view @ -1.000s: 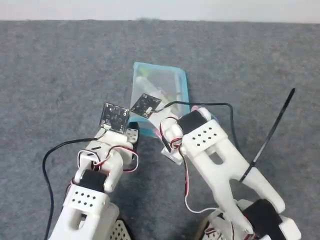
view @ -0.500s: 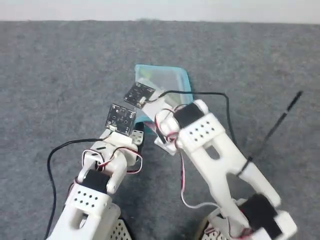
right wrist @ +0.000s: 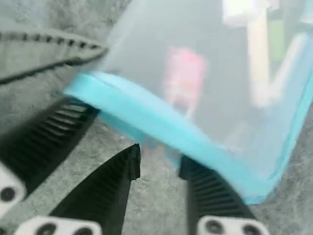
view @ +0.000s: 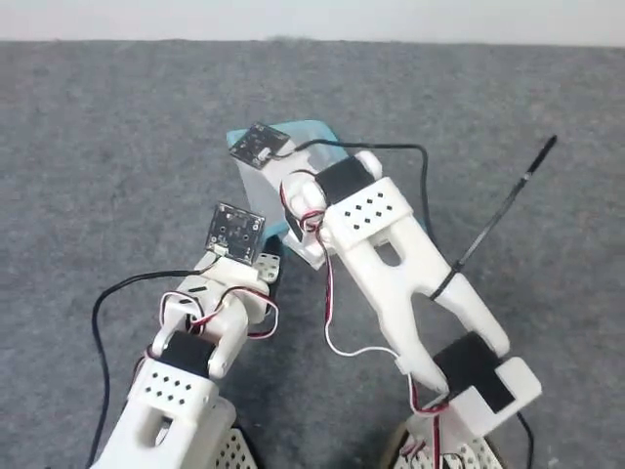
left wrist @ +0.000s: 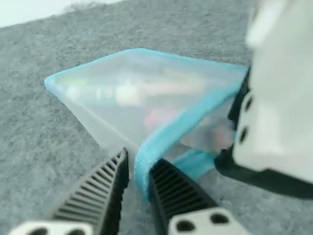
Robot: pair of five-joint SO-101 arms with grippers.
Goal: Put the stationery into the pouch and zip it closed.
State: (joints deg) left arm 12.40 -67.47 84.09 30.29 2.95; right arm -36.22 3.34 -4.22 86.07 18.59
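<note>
Grey worktop [view: 117, 147], L tool [left wrist: 139, 162] clamped on pouch [left wrist: 146, 93] blue edge [left wrist: 168, 134], R tool [right wrist: 159, 164] alongside, grip can't tell: anchor L firm, draw R straight along edge w/ pouch taut.

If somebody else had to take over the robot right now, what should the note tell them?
The left gripper is pinched shut on the blue edge of the clear pouch.
The right gripper sits at the pouch's zip edge; its grip is unclear.
The stationery is inside the pouch, showing through its wall.
Done: filling, as far as can be seen.
Left: check the zip and pull it fully shut if it is not.
</note>
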